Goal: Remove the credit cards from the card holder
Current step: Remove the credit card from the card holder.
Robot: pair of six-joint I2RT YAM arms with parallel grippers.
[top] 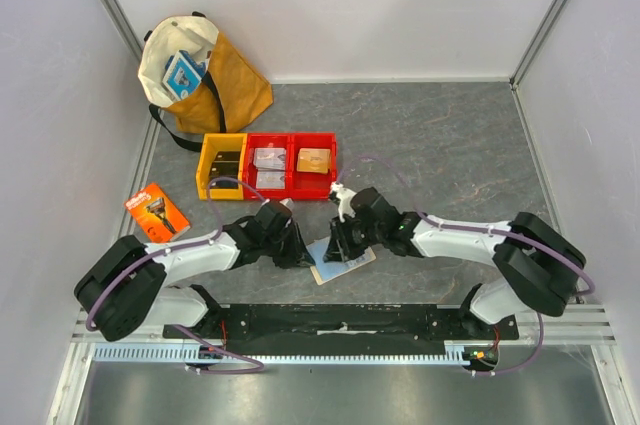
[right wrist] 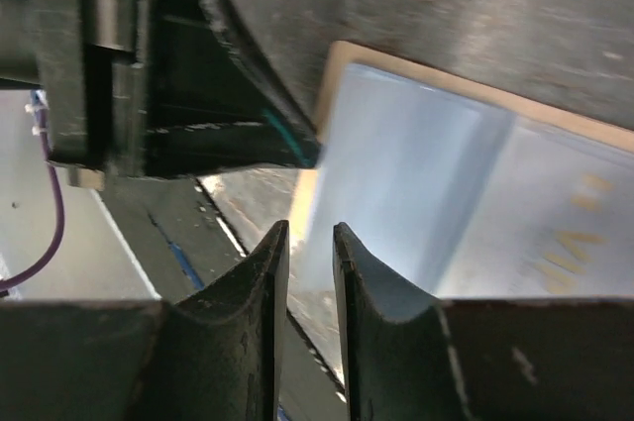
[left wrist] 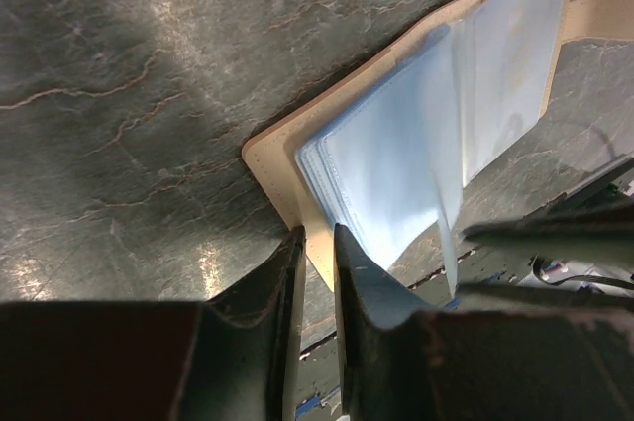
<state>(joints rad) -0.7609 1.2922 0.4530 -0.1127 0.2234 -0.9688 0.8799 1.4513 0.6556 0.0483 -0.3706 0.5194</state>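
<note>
Front and centre, card holder (top: 341, 263) open; left hand (left wrist: 315, 239) pinching its tan edge

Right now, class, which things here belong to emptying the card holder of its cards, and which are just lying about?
Job: card holder, lying open; credit cards, mostly hidden, though faint lettering in a sleeve may be one.
Lying about: orange razor package; tote bag; yellow bin; red bins; tan block in one.

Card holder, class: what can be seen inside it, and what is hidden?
Stacked pale blue clear sleeves fill the open card holder. Faint yellow lettering shows through one; any cards inside the rest are hidden by overlapping plastic.
</note>
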